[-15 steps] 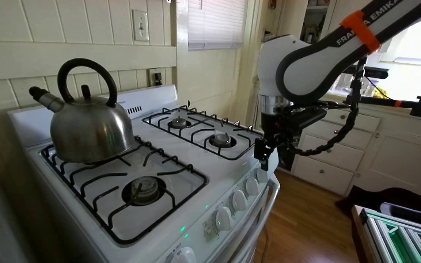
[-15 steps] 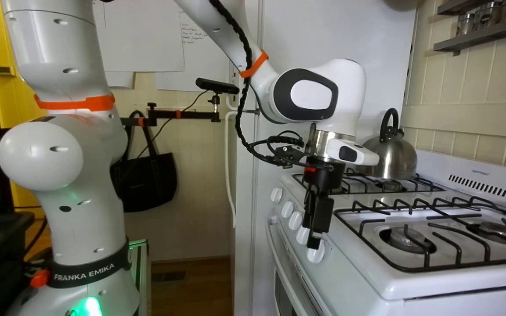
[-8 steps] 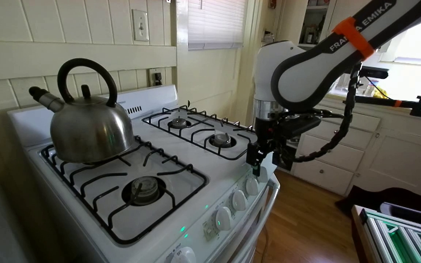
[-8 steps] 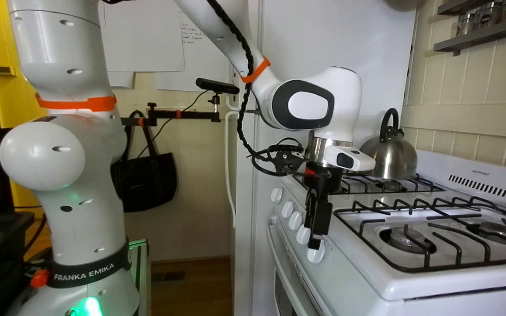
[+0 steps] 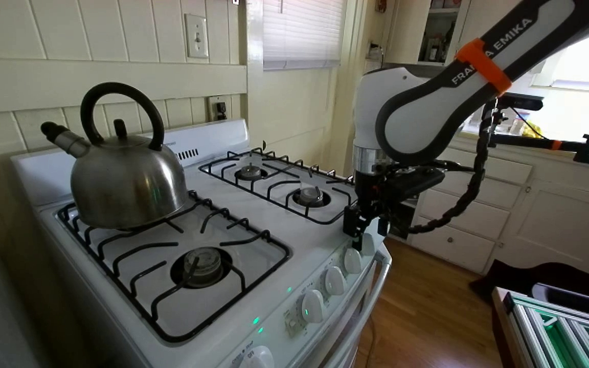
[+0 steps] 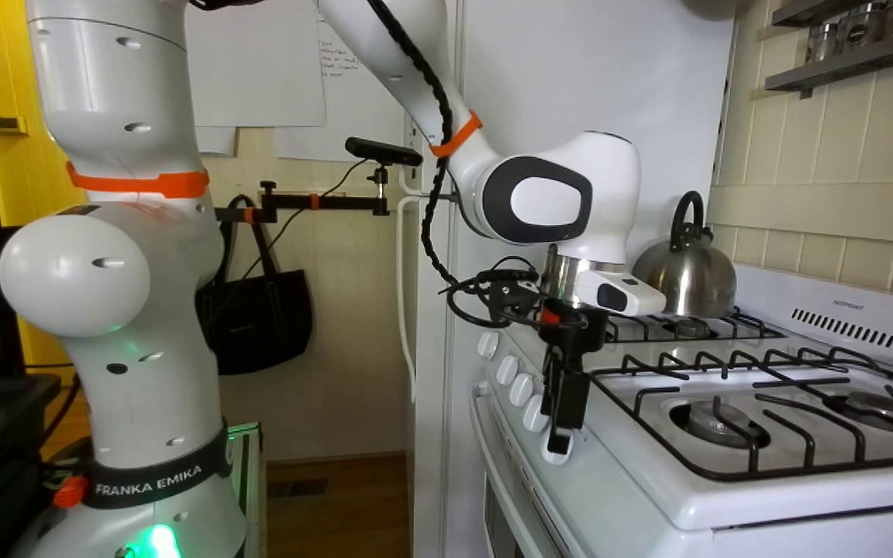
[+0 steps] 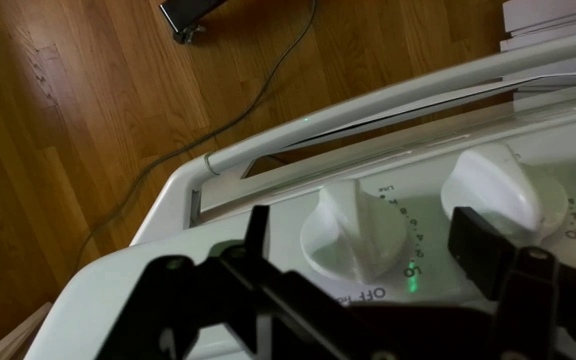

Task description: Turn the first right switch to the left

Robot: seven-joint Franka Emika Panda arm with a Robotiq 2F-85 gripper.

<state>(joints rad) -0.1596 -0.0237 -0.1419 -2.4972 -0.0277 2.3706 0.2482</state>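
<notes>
- Kettle (image 5: 128, 179), upright on the back of the near grate (image 5: 174, 338), spout pointing left in an exterior view.
- Wall plate (image 5: 197, 48) and outlet (image 5: 213, 105), both on the wall (image 5: 120, 71) behind the stove (image 5: 253, 210); a black plug (image 5: 221, 107) sits in the outlet.
- Far grate (image 5: 325, 223), over two burners (image 5: 311, 194).
- Five white knobs (image 5: 335, 280), in a row along the stove's front panel (image 5: 294, 300).
- Right-end knob (image 5: 369, 246), white and round, at the far end of that row; in the wrist view the print OFF (image 7: 372, 294) lies just beside it.
- Gripper (image 7: 360, 220), pointing down at that knob, its fingers (image 7: 257, 232) spread wide: in the wrist view one stands past the knob's outer side, the other between it and the next knob (image 7: 493, 185), with panel showing between the knob and each finger.
- Arm (image 5: 430, 117), slanted from the upper right, an orange band (image 5: 484, 66) around it.
- White drawers (image 5: 471, 255), behind the gripper.
- Metal frame (image 5: 532, 332), low at the far right, green showing between its bars.
</notes>
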